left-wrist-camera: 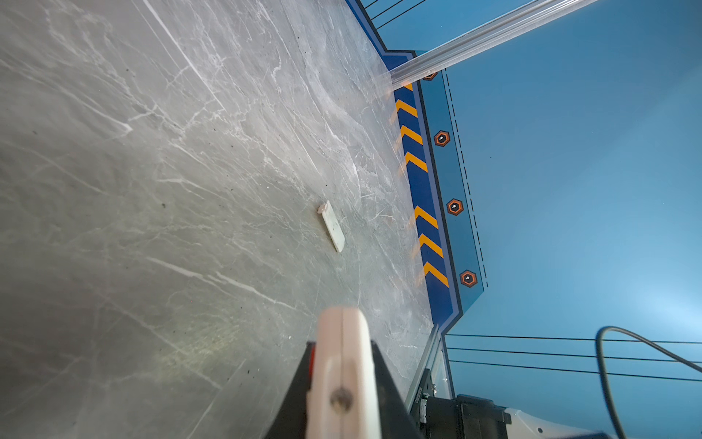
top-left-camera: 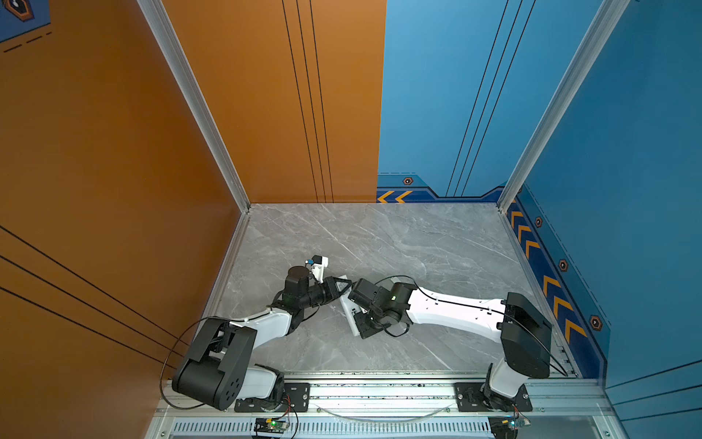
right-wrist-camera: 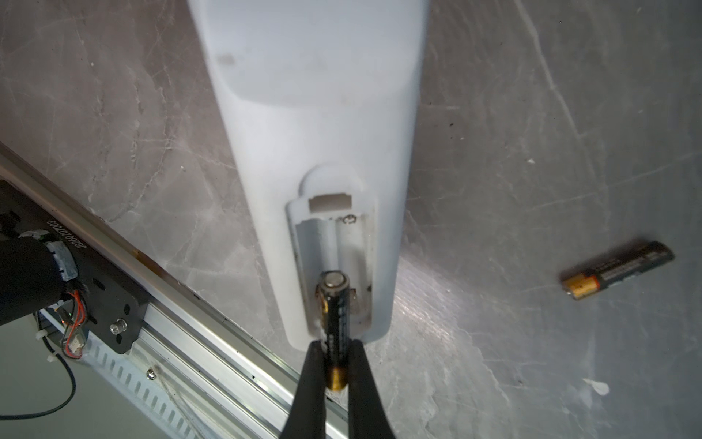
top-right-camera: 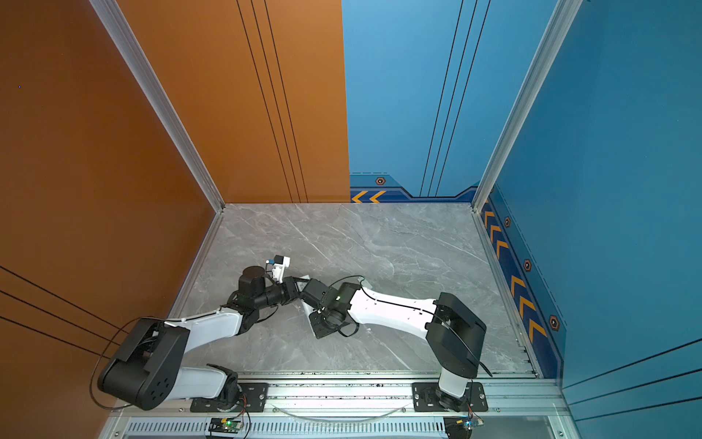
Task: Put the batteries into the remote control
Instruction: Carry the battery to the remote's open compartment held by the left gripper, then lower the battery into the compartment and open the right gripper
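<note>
R gripper clamps battery | L gripper pinches remote | battery light, stiff, slick (rolls) | grip mid-body

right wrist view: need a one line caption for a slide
Right gripper pinches one battery over the open battery bay of the remote control; the second battery lies on the table nearby.

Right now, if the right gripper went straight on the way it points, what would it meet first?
The remote control. The right gripper leads with its held battery, whose tip seems at the open battery bay, though depth is unclear.
</note>
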Controlling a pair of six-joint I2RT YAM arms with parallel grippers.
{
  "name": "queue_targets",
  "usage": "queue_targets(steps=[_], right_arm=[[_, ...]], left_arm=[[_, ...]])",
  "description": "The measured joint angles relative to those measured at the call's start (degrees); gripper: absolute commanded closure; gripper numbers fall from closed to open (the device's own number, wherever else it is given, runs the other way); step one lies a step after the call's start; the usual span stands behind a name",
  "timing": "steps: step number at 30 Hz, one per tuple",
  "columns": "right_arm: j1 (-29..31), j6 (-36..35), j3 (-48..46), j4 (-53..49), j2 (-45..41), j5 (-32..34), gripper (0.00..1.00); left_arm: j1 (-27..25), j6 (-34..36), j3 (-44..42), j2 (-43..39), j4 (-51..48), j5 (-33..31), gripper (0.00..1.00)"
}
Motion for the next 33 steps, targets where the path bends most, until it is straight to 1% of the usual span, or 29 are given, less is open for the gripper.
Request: queue_targets(steps=[12, 24, 33], right_arm=[[-1.9, 0.0, 0.0, 0.0, 0.6, -1.2, 1.0], [-1.9, 0.0, 0.1, 0.3, 2.8, -2.8, 1.0], [-2.3, 0.0, 0.3, 0.3, 2.9, -2.9, 1.0]], left_arm=[[0.0, 0.0, 0.0, 1.0, 0.0, 0.2, 1.0], [0.0, -0.4, 0.0, 4.1, 0.8, 0.6, 1.0], [0.0, -0.4, 0.0, 4.4, 1.8, 0.6, 1.0]])
